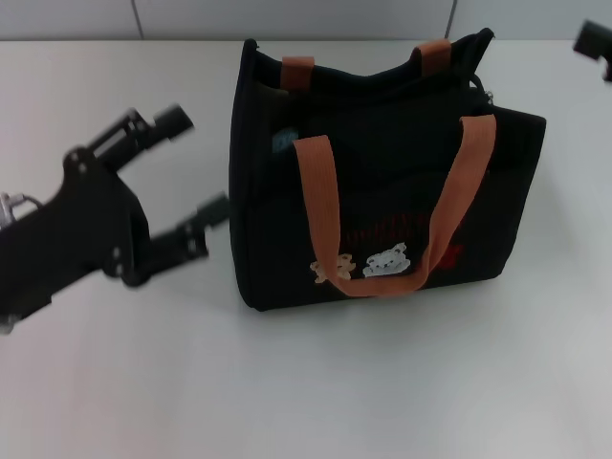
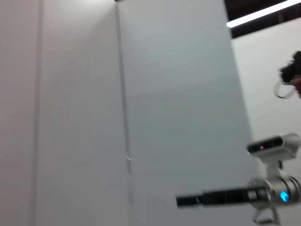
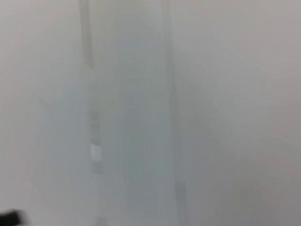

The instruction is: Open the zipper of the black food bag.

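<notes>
Standing mid-table, the black food bag [image 1: 382, 182] runs its zipper [image 1: 382, 96] 9-to-3 along the top. Your left gripper [image 1: 186, 182], fingers spread and empty, sits nearer, at the bag's 9 o'clock. Right gripper [image 1: 595, 43]: grip state indeterminate, at 2 o'clock.

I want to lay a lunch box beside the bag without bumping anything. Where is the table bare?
Bare table runs along the near edge in front of the black food bag, and to the bag's right out to the frame edge. Left of the bag is crowded: the open left tool hovers close to its side. The right tool sits at the far right corner.
</notes>
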You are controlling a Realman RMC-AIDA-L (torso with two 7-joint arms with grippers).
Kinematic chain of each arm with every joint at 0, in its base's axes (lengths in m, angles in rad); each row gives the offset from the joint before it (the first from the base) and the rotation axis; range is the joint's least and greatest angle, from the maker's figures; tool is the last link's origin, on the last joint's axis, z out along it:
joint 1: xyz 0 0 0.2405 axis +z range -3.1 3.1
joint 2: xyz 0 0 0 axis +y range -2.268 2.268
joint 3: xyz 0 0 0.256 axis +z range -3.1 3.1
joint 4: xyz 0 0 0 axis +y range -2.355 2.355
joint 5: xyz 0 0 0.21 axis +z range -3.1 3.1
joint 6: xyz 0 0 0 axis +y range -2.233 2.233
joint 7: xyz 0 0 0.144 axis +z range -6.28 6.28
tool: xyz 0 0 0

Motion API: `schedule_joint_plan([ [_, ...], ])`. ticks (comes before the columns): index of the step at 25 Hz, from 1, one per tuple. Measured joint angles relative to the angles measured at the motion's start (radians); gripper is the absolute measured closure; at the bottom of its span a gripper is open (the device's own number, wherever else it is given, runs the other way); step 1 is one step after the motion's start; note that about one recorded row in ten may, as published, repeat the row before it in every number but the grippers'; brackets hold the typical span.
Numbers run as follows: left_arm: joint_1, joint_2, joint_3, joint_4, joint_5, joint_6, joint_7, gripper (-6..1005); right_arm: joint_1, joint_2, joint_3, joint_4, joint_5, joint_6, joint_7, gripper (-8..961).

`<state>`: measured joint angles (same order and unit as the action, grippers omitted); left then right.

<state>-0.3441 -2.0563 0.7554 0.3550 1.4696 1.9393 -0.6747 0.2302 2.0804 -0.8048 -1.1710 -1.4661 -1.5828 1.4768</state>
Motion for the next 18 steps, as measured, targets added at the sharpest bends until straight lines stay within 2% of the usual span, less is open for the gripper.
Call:
schedule_joint_plan([
  [2, 0.009, 0.004, 0.019, 0.042, 0.076, 0.008, -0.033, 161, -0.007, -0.003, 0.024, 0.037, -0.003, -0.143, -0.050, 212],
  [6, 0.004, 0.007, 0.058, 0.082, 0.213, 0.009, -0.085, 161, -0.031, -0.006, 0.034, 0.079, -0.133, -0.364, -0.163, 171],
  [9, -0.002, 0.006, 0.066, 0.086, 0.261, 0.008, -0.098, 161, -0.043, 0.000, 0.027, 0.131, -0.234, -0.425, -0.256, 151],
  [11, -0.001, 0.004, 0.066, 0.087, 0.289, 0.005, -0.097, 161, -0.040, -0.001, 0.028, 0.210, -0.269, -0.449, -0.311, 151],
  [14, -0.004, 0.003, 0.066, 0.088, 0.344, 0.004, -0.097, 161, -0.035, -0.006, 0.033, 0.323, -0.279, -0.460, -0.380, 151],
  [18, -0.005, 0.003, 0.061, 0.088, 0.360, 0.005, -0.099, 162, -0.040, -0.008, 0.033, 0.367, -0.297, -0.460, -0.424, 151],
])
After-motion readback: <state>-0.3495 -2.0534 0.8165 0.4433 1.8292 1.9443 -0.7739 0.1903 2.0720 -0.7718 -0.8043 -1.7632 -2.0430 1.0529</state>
